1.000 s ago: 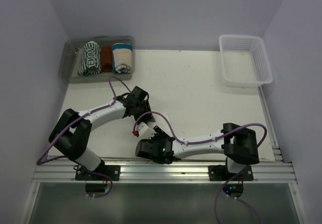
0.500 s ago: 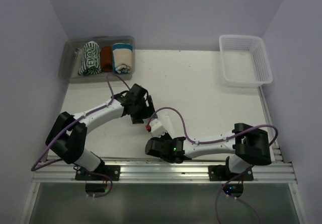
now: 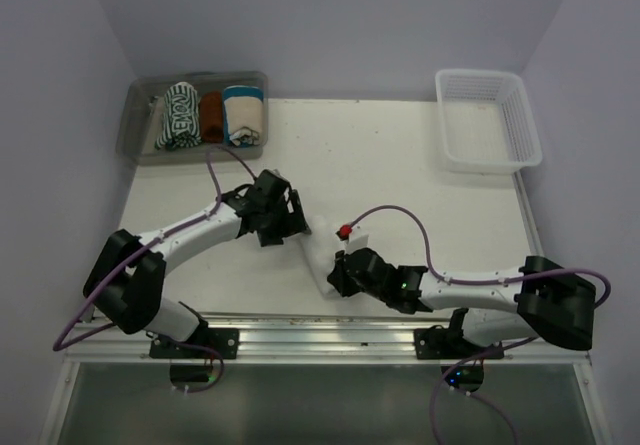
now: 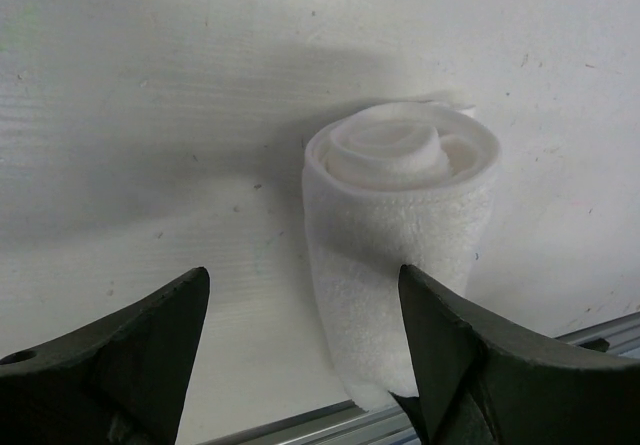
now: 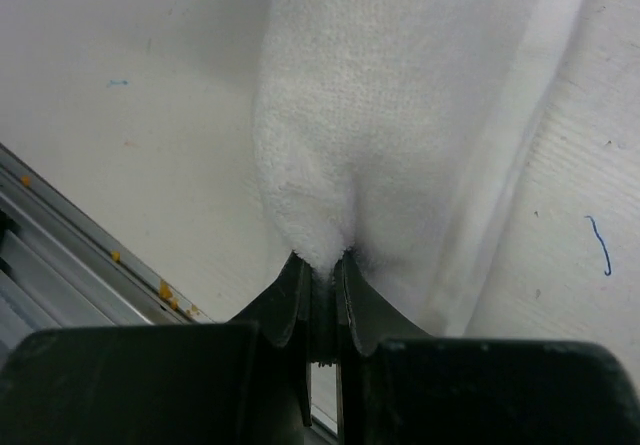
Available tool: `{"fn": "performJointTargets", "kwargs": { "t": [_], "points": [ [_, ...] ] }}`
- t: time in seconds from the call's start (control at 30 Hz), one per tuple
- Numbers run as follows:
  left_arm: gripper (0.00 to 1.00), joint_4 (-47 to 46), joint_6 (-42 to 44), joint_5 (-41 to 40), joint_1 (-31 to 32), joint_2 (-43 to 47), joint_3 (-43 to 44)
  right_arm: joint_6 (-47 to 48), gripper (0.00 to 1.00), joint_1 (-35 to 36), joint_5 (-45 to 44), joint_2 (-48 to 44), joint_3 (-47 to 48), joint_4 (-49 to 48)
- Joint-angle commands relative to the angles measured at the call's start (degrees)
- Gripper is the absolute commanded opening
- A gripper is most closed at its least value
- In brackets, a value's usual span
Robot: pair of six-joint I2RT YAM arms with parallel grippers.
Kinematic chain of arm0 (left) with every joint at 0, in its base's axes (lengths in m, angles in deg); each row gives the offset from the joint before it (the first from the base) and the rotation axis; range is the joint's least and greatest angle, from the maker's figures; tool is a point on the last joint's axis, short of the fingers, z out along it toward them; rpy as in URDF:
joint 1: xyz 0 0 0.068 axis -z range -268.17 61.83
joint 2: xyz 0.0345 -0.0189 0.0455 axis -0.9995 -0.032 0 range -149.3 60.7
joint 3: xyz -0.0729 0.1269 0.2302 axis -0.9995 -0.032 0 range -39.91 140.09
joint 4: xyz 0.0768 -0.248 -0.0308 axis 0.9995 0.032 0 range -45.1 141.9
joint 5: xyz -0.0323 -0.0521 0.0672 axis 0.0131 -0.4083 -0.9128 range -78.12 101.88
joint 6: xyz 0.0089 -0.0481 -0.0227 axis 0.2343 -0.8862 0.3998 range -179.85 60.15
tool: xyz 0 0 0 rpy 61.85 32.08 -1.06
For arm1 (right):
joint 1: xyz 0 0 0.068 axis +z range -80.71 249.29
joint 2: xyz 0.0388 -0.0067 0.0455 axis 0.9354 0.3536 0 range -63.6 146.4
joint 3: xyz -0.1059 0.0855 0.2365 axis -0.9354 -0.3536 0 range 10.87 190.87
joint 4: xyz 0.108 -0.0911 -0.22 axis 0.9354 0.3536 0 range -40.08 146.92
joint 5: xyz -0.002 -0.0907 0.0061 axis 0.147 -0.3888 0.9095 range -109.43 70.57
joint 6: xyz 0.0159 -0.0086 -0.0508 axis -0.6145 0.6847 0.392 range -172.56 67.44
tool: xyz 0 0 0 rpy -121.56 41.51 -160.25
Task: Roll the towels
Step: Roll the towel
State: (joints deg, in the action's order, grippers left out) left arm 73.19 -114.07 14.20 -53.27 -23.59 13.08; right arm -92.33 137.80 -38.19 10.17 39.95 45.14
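white tabletop (image 3: 400, 165), scuffed, between pale lilac walls. right gripper (image 5: 320, 260): jaws pressed almost together, pinching a fold of terry at the near end of the white towel (image 5: 400, 95), close to the metal rail (image 3: 330, 340) at the table's near edge. left gripper (image 4: 302, 275): fingers spread wide, holding nothing, aimed at the same towel, whose rolled end shows its spiral ahead of the right-hand fingertip; whether the right-hand finger touches it cannot be told. white towel lies rolled on the table between the two grippers. far left corner: clear bin (image 3: 135, 135) holding the green-and-white striped towel (image 3: 178, 115), a rust-brown towel (image 3: 211, 115) and a cream towel (image 3: 243, 113) with a teal band. far right corner: white basket (image 3: 520, 115).
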Motion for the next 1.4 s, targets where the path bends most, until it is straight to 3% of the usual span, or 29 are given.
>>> {"fn": "performJointTargets", "kwargs": {
  "t": [0.0,0.4,0.53,0.77,0.8,0.87,0.9,0.93,0.97,1.0,1.1,1.2,1.37],
  "points": [
    [0.8,-5.61,1.48,0.83,1.05,2.55,-2.62,-3.3,0.0,-3.02,10.41,-0.56,-4.64,-6.82],
    [0.69,-13.95,4.21,4.7,2.37,-1.48,-2.19,-3.56,0.0,-9.88,19.89,-0.65,-7.63,-11.4],
    [0.53,-16.07,3.51,7.34,2.37,-4.82,-1.58,-3.04,0.0,-11.03,20.43,-1.71,-8.25,-10.26],
    [0.44,-18.71,2.8,11.03,2.55,-7.55,0.0,-2.07,0.0,-11.82,19.56,-3.29,-8.08,-7.54],
    [0.32,-19.67,2.71,12.16,2.55,-7.73,0.01,-1.2,0.0,-11.91,19.29,-3.46,-7.64,-5.44],
    [0.2,-19.94,2.19,12.53,2.55,-7.73,0.01,-0.05,0.0,-11.91,18.94,-3.47,-5.8,-2.71],
    [0.06,-19.6,2.01,12.7,2.55,-7.56,0.01,1.17,0.0,-11.91,17.98,-3.55,-5.09,-1.3],
    [0.0,-19.33,1.75,12.61,2.55,-7.21,0.01,1.97,0.0,-11.91,17.63,-3.73,-4.3,1.58],
    [0.0,-19.15,1.48,12.35,2.46,-7.03,0.01,2.67,0.02,-11.91,17.53,-3.82,-2.64,3.0],
    [0.0,-18.2,1.22,11.57,2.46,-6.59,-0.08,4.42,0.14,-11.91,16.32,-3.82,-1.84,4.15],
    [0.0,-14.52,0.69,8.76,2.46,-5.98,0.36,7.15,0.35,-11.82,14.38,-3.9,1.76,9.51],
    [0.0,-8.02,0.25,5.33,2.46,-5.97,1.94,8.04,0.49,-11.3,12.8,-5.92,4.22,13.12],
    [0.0,-2.54,-4.66,3.91,2.37,-5.01,1.85,8.65,0.55,-6.91,5.34,-9.17,9.32,19.97]
  ]
}}
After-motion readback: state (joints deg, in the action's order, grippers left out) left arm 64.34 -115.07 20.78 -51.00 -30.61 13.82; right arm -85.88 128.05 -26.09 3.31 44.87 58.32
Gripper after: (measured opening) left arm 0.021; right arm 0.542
